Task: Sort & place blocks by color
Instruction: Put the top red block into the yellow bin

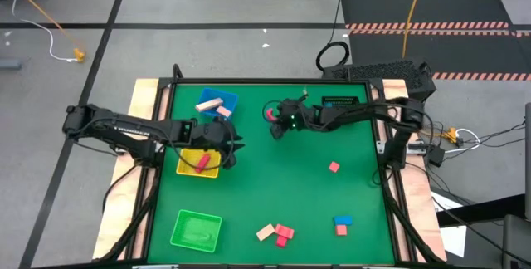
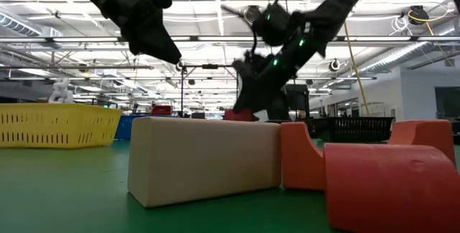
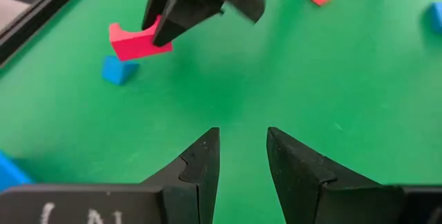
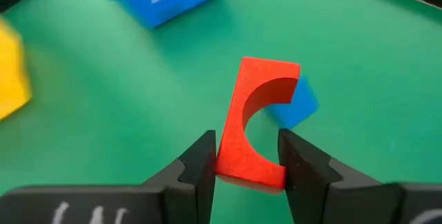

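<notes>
Two dark fingers of the right gripper [image 4: 246, 156] clamp a smooth red block [image 4: 257, 120] with an arched notch, held above green felt, over a blue cube [image 4: 297, 104]. Left gripper [image 3: 243, 156] hangs narrowly parted, empty, by the yellow tray [image 1: 189, 167].

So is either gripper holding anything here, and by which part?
The right gripper is shut on a red arch block, its fingers pinching one end, across the flat sides, above a small blue block. The left gripper holds nothing.
</notes>
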